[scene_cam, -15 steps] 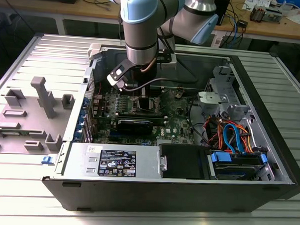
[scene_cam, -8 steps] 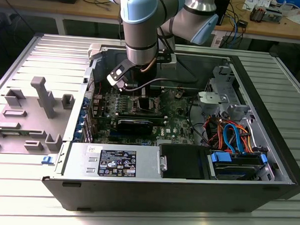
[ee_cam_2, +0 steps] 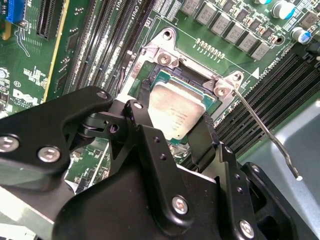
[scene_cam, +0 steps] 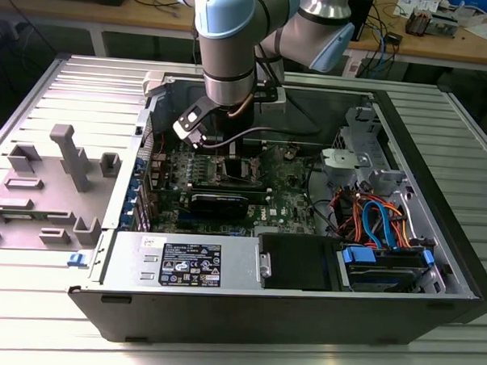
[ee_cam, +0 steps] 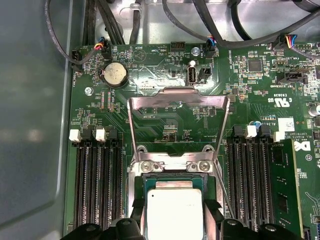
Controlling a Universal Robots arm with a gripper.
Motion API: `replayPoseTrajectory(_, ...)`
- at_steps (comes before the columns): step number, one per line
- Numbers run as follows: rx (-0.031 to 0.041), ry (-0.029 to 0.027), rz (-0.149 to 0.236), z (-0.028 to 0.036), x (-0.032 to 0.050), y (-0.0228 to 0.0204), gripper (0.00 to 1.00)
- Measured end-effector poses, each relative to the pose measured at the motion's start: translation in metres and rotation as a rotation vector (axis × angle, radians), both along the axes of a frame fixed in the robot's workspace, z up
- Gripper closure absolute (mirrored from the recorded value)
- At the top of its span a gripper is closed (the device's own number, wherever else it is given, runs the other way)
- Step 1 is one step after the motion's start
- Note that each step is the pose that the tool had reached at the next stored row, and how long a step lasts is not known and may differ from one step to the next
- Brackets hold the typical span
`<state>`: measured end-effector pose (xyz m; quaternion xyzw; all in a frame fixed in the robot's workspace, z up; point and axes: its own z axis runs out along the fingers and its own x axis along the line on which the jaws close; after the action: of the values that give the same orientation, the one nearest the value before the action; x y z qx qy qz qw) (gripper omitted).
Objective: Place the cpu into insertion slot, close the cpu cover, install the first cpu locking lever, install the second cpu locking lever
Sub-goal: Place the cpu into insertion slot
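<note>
The cpu, a flat square chip with a silver top, lies in the insertion slot of the green motherboard. My gripper reaches down over the slot in the exterior view. Its black fingers press against two opposite edges of the chip, so it is shut on the cpu. The cpu cover, a thin metal frame with a big window, stands swung up behind the slot. A thin wire locking lever sticks up beside the slot.
Long black memory slots flank the socket, and a coin battery sits beyond the cover. The case holds a power supply and a drive bay with blue and orange cables. A grey fixture lies on the exterior view's left.
</note>
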<state>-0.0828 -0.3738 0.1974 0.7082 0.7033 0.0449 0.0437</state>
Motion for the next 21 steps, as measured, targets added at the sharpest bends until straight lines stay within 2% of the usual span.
replayPoseTrajectory(5,0.0004,-0.0005,0.000,-0.0002,0.0023,0.0001,0.44)
replayPoseTrajectory(6,0.0003,-0.0003,0.000,-0.0002,0.0023,0.0001,0.38)
replayPoseTrajectory(16,0.0003,-0.0002,0.000,0.0000,0.0024,0.0001,0.38)
replayPoseTrajectory(21,0.0001,0.0025,0.000,0.0034,0.0024,0.0000,0.38)
